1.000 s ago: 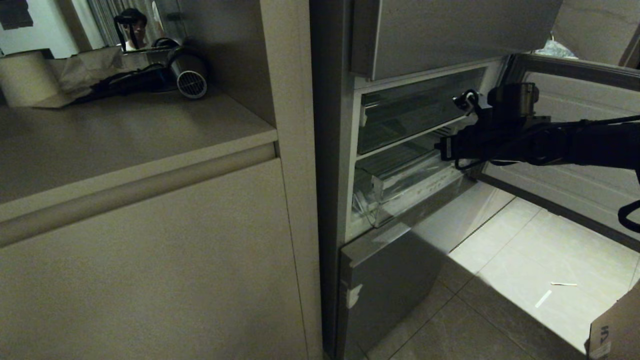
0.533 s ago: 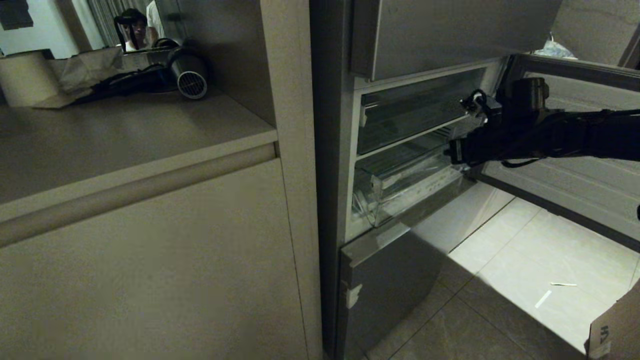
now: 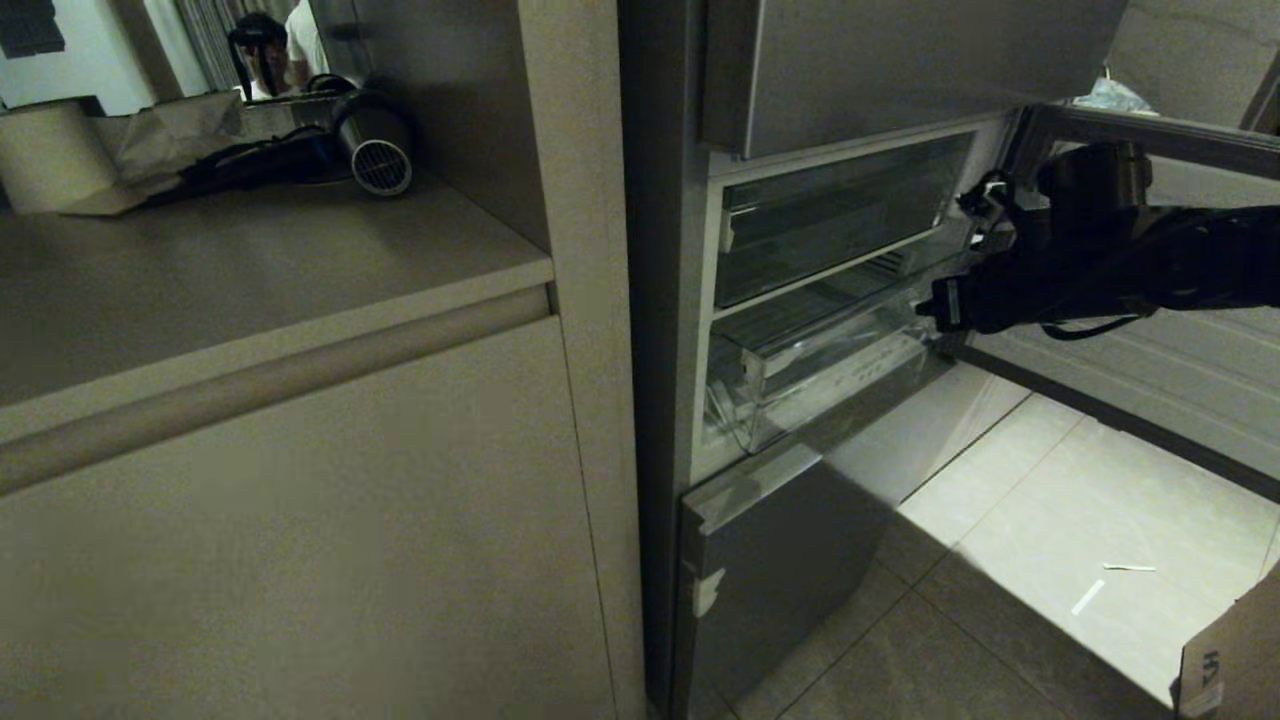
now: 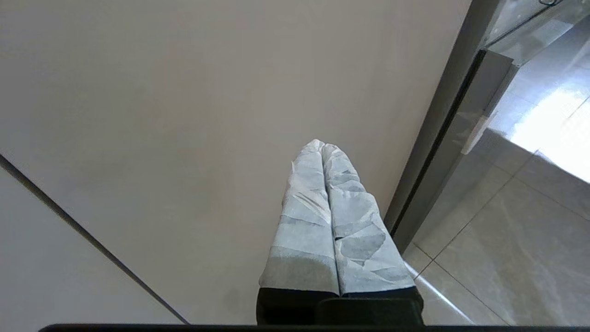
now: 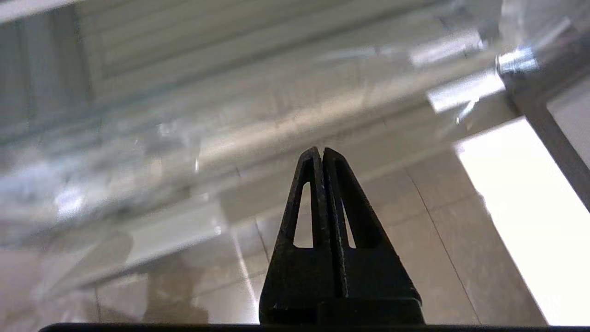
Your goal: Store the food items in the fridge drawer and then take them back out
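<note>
Left claw [image 4: 322,146] hangs parked low beside the beige cabinet front [image 4: 184,115], its taped fingers [image 4: 304,221] pressed together on nothing. Up on the surface [image 3: 250,270] at the far left lie a paper roll [image 3: 50,155] and a hair dryer [image 3: 370,150]. Further right, the fridge drawer [image 3: 800,385] juts partly out of the open fridge; no food shows inside it. Right claw [image 5: 321,150] hovers just off the drawer's right end, fingers fully closed and empty, above the tiled floor [image 3: 1050,520].
</note>
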{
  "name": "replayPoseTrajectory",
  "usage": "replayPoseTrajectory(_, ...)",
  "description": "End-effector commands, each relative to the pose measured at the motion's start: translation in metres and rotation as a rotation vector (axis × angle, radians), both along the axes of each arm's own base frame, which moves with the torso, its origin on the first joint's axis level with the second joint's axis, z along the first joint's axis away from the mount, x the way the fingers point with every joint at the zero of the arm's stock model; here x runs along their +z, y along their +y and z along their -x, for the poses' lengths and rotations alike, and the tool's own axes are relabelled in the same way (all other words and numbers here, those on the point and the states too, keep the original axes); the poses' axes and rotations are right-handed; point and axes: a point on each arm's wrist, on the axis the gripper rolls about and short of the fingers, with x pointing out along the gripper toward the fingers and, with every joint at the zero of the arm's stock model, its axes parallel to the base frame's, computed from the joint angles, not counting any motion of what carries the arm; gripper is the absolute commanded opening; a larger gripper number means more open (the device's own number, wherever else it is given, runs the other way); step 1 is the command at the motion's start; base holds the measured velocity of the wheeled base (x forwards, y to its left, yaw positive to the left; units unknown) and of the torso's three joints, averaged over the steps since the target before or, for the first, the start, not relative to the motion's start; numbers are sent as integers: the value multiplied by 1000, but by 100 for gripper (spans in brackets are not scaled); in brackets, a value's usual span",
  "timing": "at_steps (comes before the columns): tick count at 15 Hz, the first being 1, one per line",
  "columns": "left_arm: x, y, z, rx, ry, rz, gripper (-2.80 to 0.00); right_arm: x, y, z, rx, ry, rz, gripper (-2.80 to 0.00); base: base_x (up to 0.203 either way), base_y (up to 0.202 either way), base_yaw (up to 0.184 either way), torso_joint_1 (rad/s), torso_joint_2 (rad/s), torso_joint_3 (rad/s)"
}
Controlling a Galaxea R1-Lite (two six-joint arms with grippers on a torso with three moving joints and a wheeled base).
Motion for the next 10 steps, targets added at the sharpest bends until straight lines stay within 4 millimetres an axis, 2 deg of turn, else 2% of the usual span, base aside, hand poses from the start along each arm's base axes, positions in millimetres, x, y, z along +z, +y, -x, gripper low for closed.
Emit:
replayPoseTrajectory(1,0,0,0,0,3,0,-280,15,-1,41,7,0,3,-280,0,0,0,0,0,0)
replayPoseTrajectory(4,0,0,0,0,3,0,-280,37,-4,118,10,-38,5,-280,0,0,0,0,0,0)
replayPoseTrajectory(7,0,0,0,0,3,0,-280,62,-11,235,3,-195,2,-280,0,0,0,0,0,0)
replayPoseTrajectory(8,0,0,0,0,3,0,-280,61,-14,278,-11,-260,4,-280,0,0,0,0,0,0)
replayPoseTrajectory(10,0,0,0,0,3,0,-280,44,-19,355,-62,-389,9,-280,0,0,0,0,0,0)
